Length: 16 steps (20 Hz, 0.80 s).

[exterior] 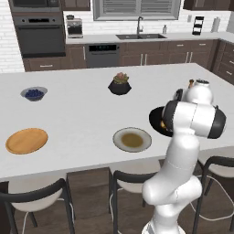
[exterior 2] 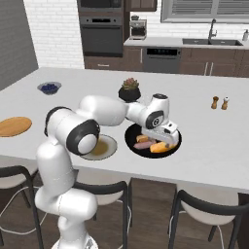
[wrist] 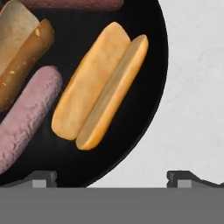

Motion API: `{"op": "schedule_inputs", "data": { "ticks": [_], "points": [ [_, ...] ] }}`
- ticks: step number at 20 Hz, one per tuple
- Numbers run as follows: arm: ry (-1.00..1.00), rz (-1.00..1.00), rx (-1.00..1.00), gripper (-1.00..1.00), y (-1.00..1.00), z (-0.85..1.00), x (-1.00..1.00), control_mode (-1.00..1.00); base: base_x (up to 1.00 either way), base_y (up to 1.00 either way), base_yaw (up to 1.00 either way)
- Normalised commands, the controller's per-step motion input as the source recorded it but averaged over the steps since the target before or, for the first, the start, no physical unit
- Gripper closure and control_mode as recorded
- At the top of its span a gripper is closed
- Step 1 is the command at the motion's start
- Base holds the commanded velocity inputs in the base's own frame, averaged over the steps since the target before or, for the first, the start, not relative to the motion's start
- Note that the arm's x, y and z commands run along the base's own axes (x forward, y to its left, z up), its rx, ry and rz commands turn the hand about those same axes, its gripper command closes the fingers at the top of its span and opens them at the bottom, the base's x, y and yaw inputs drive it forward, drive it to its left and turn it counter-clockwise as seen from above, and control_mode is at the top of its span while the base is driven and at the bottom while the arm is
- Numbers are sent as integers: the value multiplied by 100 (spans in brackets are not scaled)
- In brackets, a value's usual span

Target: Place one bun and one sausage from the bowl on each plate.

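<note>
I have the gripper (exterior 2: 165, 139) low over the black bowl (exterior 2: 136, 148), which sits near the front edge of the desk (exterior 2: 204, 141), toward its right end, just beside the grey plate with the brown centre (exterior: 132, 139). The jaws stand wide apart and hold nothing.

In the hand view the pale bun (wrist: 98, 85) lies just ahead of the fingertips (wrist: 41, 178), close to the bowl's rim. Its long axis runs diagonally there, from lower left to upper right, with the split seam along that same line. A pink sausage (wrist: 26, 116) lies beside it to the left, roughly parallel, and a darker bun (wrist: 19, 57) sits above that.

To take the bun cleanly, I judge I should roll the wrist until the jaws straddle its short width, centre over its middle, then descend straight. Closing along the length would likely fail, and drifting left risks catching the sausage.

The orange wooden plate (exterior: 26, 140) waits near the front left of the desk, well apart from the bowl; both plates look bare.
</note>
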Motion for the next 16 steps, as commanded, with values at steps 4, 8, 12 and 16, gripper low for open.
{"op": "schedule_inputs", "data": {
  "ticks": [4, 8, 12, 16],
  "points": [
    [1, 0, 0, -100, -16, -28, 9, -100, 0, 0, 0],
    [1, 0, 0, -100, 0, -3, 26, -100, 0, 0, 0],
    [0, 0, 0, -100, 0, 0, 22, -100, 0, 0, 0],
    [0, 0, 0, -100, 2, -7, 19, -100, 0, 0, 0]
  ]
}}
